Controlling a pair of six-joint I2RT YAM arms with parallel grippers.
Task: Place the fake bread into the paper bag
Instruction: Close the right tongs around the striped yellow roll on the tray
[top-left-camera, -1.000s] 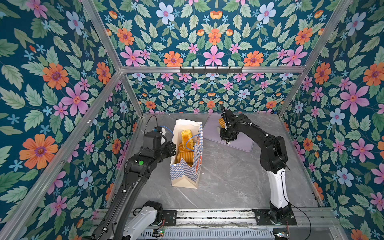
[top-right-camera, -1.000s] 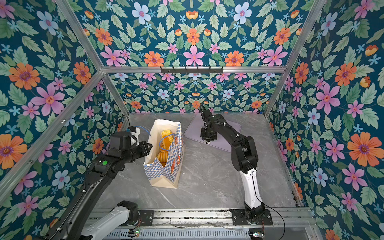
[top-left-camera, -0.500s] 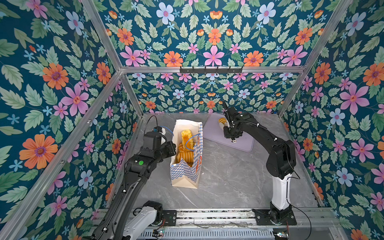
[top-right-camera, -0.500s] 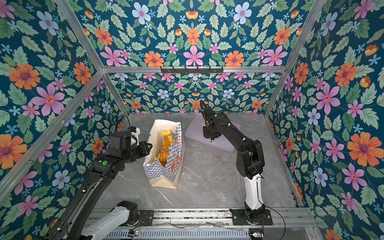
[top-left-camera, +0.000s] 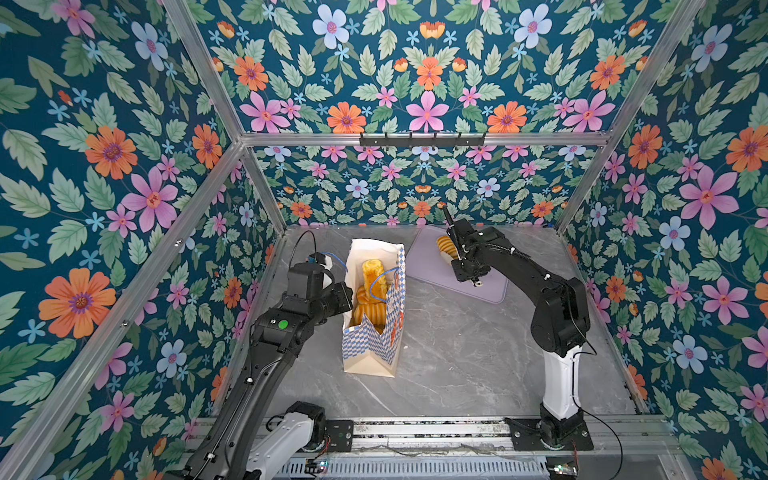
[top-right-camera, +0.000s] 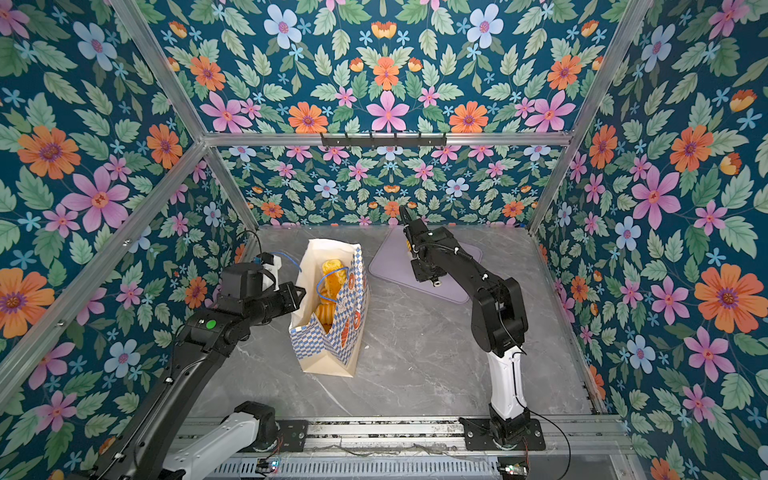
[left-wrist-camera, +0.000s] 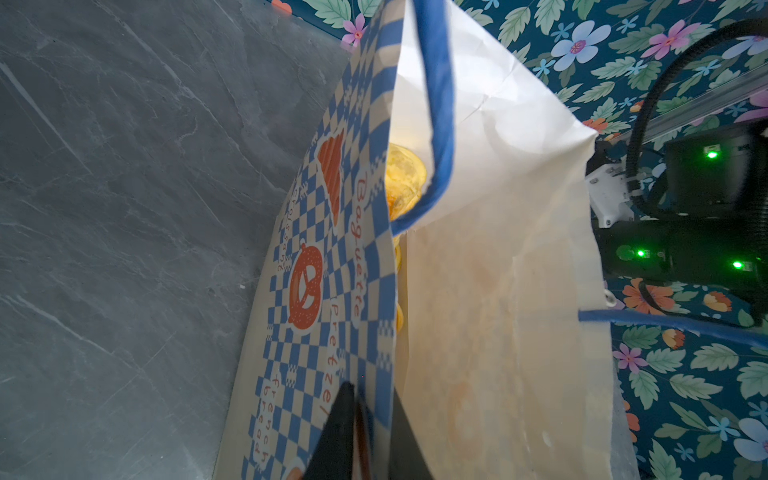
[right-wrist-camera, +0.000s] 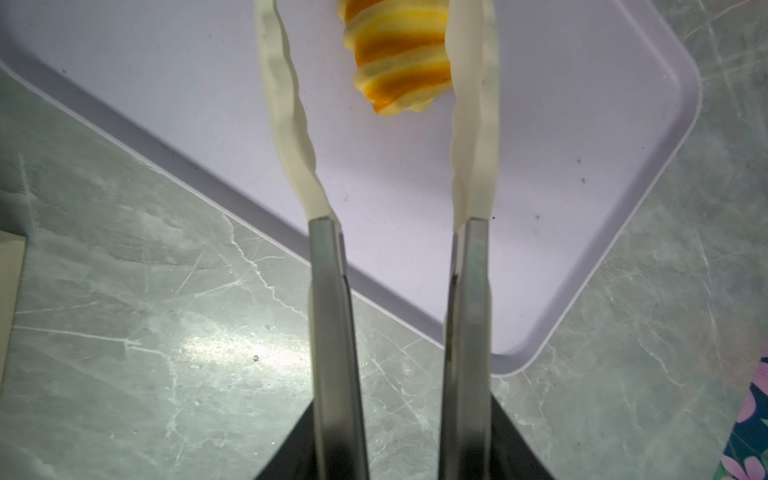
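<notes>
A grey marbled table (top-left-camera: 449, 353) inside flowered walls, seen from above. Nearest, the paper bag (top-left-camera: 370, 345) stands upright just left of the middle, mouth up; the long side of its opening runs from near to far. The left gripper (left-wrist-camera: 370, 395) is closed on the bag's left wall near the top edge, one finger outside and one inside.

In the left wrist view the checkered blue and white outside carries red script: "Baguette", "Pretzel", "french bread" and, smaller, "croissant", beside drawings of a pretzel and a ridged pastry. A blue cord handle (left-wrist-camera: 440, 104) arches over the white lining.

Inside the bag lies the fake bread (top-left-camera: 372, 274), golden and glossy, piled up, with the tallest piece standing on end toward the mouth.

Farther back and to the right, a flat lilac tray (top-left-camera: 490, 286) lies on the table. The right gripper (right-wrist-camera: 401, 440) holds metal tongs (right-wrist-camera: 332, 311) with pale tips, spread fairly wide above the tray. One ridged croissant (right-wrist-camera: 401, 62) lies on the tray between the tips, against one tip and clear of the other. Its long axis runs roughly along the tongs, tapered end toward the gripper.
</notes>
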